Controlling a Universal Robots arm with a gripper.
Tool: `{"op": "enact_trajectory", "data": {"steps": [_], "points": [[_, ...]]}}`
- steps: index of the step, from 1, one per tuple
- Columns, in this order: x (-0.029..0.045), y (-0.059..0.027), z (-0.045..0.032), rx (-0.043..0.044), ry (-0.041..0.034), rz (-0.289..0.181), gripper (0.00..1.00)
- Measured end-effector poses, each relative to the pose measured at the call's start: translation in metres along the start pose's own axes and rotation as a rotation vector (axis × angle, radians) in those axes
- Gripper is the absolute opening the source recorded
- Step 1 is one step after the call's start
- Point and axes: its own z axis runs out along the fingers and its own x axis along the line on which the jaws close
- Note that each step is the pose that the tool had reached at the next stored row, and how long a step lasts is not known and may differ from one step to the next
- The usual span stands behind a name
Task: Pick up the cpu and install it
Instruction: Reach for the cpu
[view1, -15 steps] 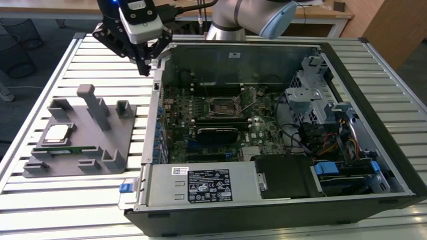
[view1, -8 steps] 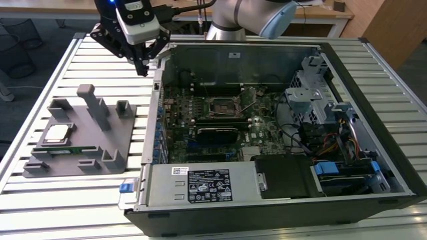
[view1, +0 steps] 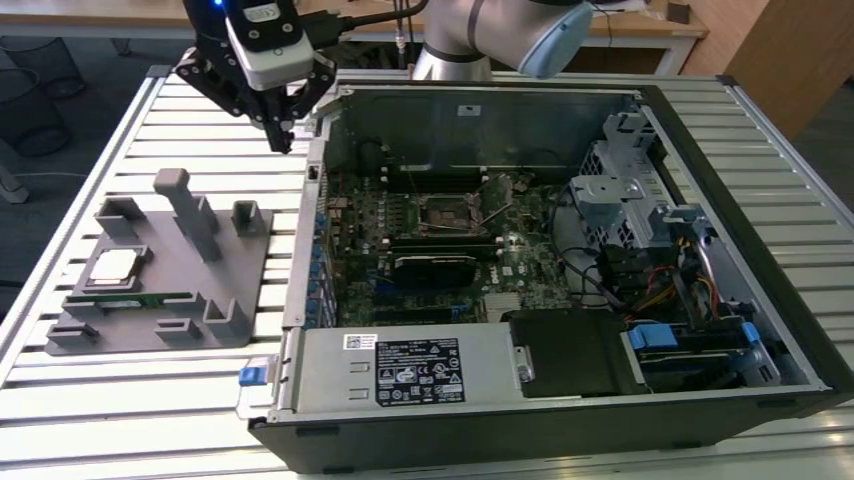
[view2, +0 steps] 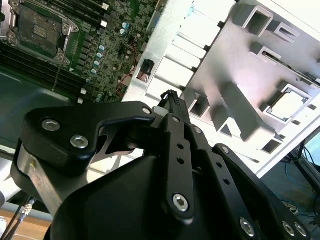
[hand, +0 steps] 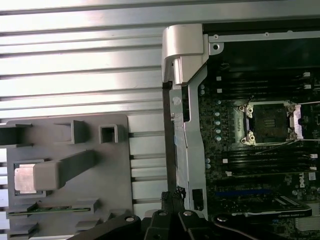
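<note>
Slatted table (view1: 160, 400); claw (view1: 280, 140) closed beside case wall (view1: 311, 200); cpu (view1: 114, 268) in tray (view1: 200, 330).

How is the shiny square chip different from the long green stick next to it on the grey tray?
The shiny silver-grey square cpu is as wide as it is long; the long narrow green memory stick is a thin strip. The cpu's top is bright metal; the memory stick is green. Both rest in the grey plastic tray, side by side.
</note>
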Motion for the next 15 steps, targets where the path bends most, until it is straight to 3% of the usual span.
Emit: {"op": "enact_trajectory", "data": {"steps": [15], "points": [[0.0068, -0.0006, 0.0016, 0.0002, 0.0023, 0.000, 0.11]]}}
